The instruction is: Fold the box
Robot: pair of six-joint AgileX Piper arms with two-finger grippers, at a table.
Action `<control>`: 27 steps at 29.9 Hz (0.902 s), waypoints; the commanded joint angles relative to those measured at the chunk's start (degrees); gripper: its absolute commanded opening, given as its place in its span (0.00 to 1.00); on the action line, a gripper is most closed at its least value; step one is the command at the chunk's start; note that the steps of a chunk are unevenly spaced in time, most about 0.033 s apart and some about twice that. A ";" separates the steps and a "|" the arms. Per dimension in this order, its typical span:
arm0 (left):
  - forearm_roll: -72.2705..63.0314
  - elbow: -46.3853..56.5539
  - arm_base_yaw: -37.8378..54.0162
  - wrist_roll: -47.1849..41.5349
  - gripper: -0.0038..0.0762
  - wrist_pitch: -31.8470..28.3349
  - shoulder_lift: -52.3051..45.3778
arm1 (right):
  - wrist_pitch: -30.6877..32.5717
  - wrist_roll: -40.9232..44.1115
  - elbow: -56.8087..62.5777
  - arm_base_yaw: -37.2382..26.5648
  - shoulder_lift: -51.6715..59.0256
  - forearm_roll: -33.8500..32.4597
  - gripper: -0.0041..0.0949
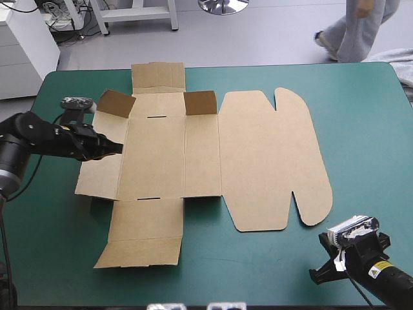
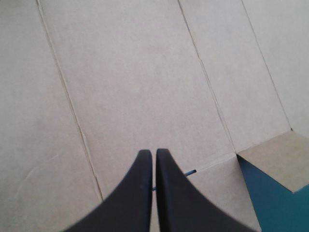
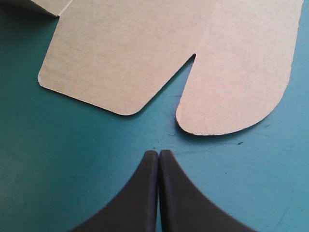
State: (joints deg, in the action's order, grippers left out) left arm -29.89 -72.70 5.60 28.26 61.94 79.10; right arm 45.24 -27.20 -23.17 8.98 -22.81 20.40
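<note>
Box (image 1: 193, 161) mostly flat, left gripper (image 1: 120, 148) over its left side

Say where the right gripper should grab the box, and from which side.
Grip the rounded lid flap of the box at its curved edge, from the table's near side, where the right gripper points. It lies flat, jutting out on its own, so one finger probably must slide under.
</note>
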 commanded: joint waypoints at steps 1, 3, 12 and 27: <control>-6.75 -2.86 6.66 2.59 0.07 2.34 -0.47 | -2.98 -0.29 -1.60 -0.03 -0.43 1.00 0.02; -5.97 -2.86 10.44 2.59 0.06 2.07 -0.08 | -2.98 -0.29 -1.60 -0.03 -0.43 1.00 0.02; -9.18 -2.86 20.59 3.63 0.26 -0.24 2.55 | -2.98 -0.29 -1.60 -0.03 -0.43 1.00 0.02; -8.97 -3.90 21.04 8.70 0.68 9.26 17.83 | -2.98 -0.29 -1.60 -0.03 -0.43 1.00 0.02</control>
State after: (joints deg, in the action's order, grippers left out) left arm -36.15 -74.08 26.54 35.10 69.18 96.86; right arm 45.24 -27.20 -23.17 8.98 -22.81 20.40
